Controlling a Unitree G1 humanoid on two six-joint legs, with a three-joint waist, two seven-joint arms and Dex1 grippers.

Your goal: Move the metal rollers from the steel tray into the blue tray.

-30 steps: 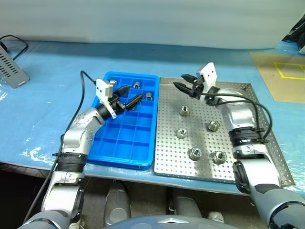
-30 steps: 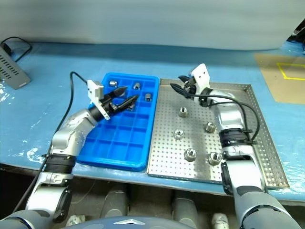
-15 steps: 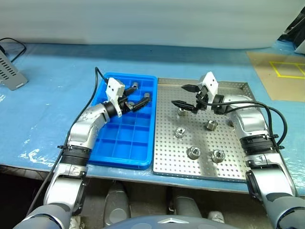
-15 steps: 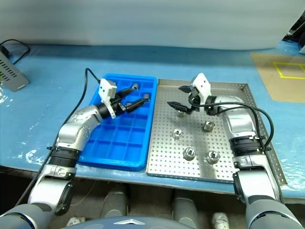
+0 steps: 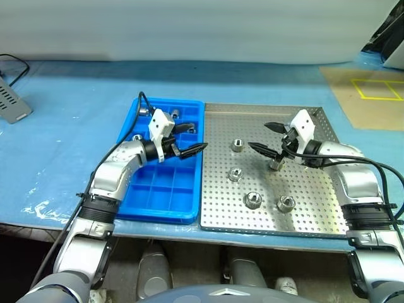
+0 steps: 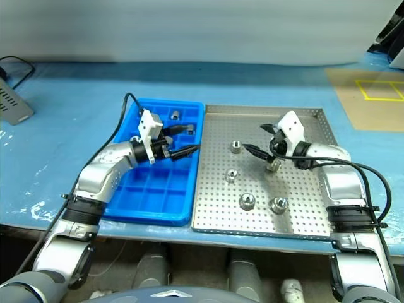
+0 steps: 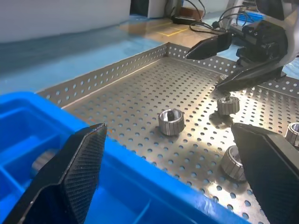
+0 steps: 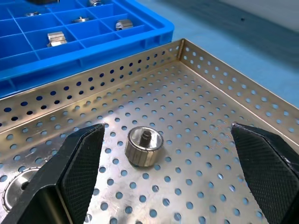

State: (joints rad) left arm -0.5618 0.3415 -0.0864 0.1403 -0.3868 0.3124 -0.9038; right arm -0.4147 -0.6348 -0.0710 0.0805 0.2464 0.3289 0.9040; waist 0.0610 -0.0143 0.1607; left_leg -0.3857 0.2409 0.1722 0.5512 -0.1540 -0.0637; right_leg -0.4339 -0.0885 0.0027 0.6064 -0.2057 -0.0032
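- Right gripper (image 5: 269, 137) hangs over the steel tray (image 5: 315, 208) with its two black fingers spread wide and nothing between them; one metal roller (image 5: 276, 164) sits just below it.
- In the right wrist view the rearmost roller (image 8: 144, 146) stands upright on the perforated floor, ahead of the fingers and clear of both.
- Left gripper (image 5: 191, 138) is wide open too and empty, reaching level over the far part of the blue tray (image 5: 161, 208), its tips at the edge next to the steel tray.
- Five rollers are still on the steel tray: one toward the back (image 5: 237, 145), one mid-tray (image 5: 234, 173), two nearer the front (image 5: 253, 200) (image 5: 285, 202), plus the one under the right gripper.
- A few rollers already lie in the blue tray's far compartments, e.g. (image 5: 175, 113).
- Both trays sit side by side, touching, on the blue-covered bench (image 5: 63, 151).
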